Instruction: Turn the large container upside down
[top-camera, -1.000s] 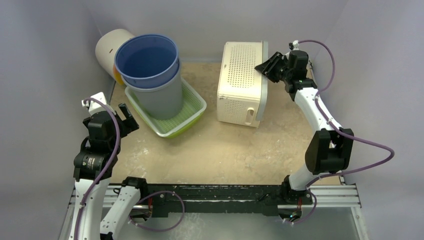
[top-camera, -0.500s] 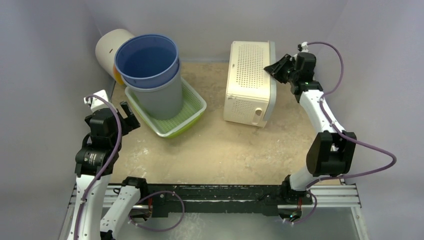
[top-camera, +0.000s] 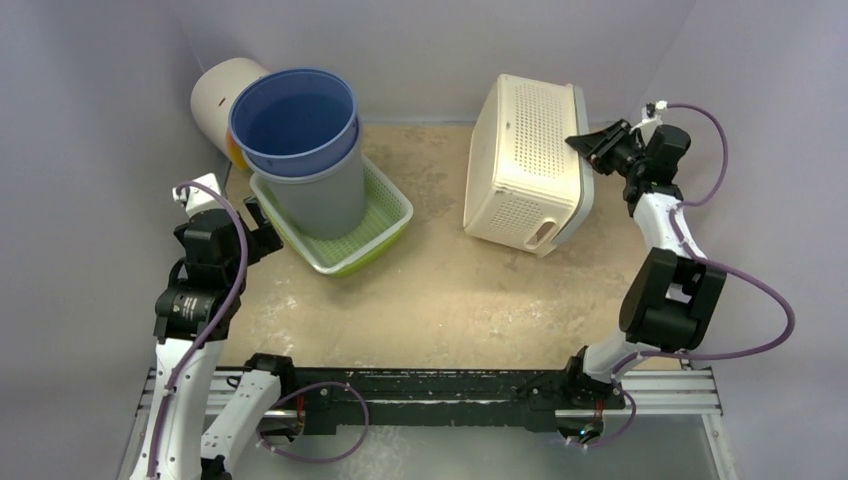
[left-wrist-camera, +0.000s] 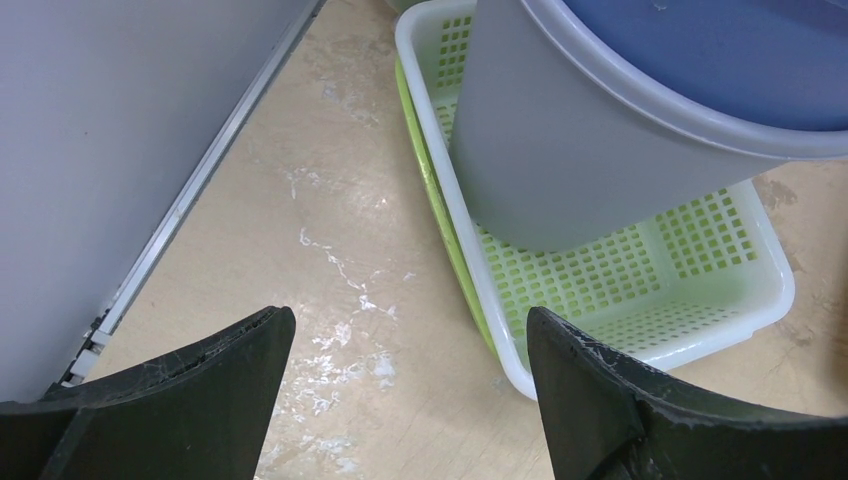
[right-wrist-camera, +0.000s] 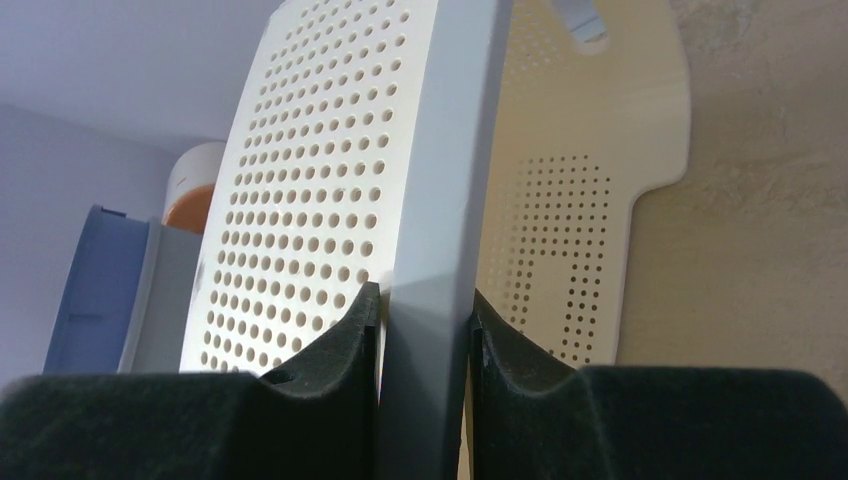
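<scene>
Beige tabletop (top-camera: 430, 290), grey walls on three sides. At far left, the left gripper (top-camera: 255, 222) hangs w/ jaws spread wide and nothing between them. It sits just beside the green basket (top-camera: 392, 212), which holds the grey bin (top-camera: 322, 195) w/ a blue bin (top-camera: 295, 110) nested inside.

Right of centre, the large container (top-camera: 525, 160) stands tilted on its lower edge, opening toward the right; we judge the flip approx. half done. The right gripper (top-camera: 597, 143) is clamped on its upper rim.

Procedure: we pivot on the grounded edge, bring the opening round to face the table, lower slowly, and let go only once the rim lies flat.

The right wrist view alone shows the pads (right-wrist-camera: 345, 335) pinching the rim. The top view alone shows tilt and clearance to the basket. The left wrist view shows no container.
</scene>
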